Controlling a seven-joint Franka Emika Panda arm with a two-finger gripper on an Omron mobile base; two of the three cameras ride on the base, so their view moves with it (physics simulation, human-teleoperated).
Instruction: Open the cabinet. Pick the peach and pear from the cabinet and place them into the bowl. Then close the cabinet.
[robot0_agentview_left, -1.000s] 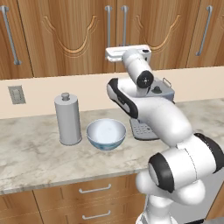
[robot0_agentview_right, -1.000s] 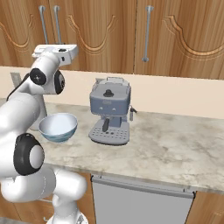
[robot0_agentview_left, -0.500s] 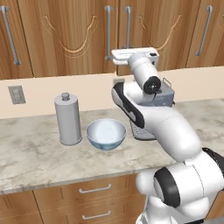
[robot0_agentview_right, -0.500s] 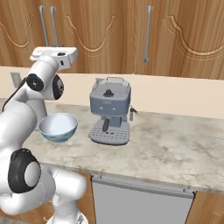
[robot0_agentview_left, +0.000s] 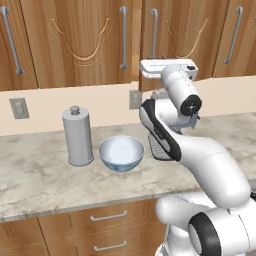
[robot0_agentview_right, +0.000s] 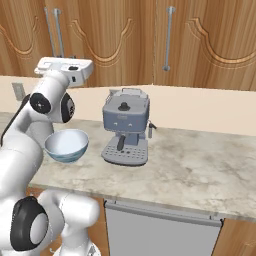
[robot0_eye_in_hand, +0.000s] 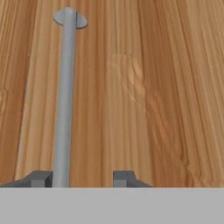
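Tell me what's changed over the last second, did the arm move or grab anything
The hand has pulled back, drawing a cabinet door with it, and the gripper now sits against the wood with its jaws apart, the silver handle running just inside one fingertip; no grip shows. One door has begun to open. The bowl, grey canister and coffee machine did not move.

My cabinet (robot0_agentview_left: 95, 45) was brown wood with curved grooves, its handle (robot0_eye_in_hand: 63, 100) silver; the bowl (robot0_agentview_left: 121, 153) pale blue-white, canister (robot0_agentview_left: 78, 136) grey, counter (robot0_agentview_right: 200, 165) mottled beige.
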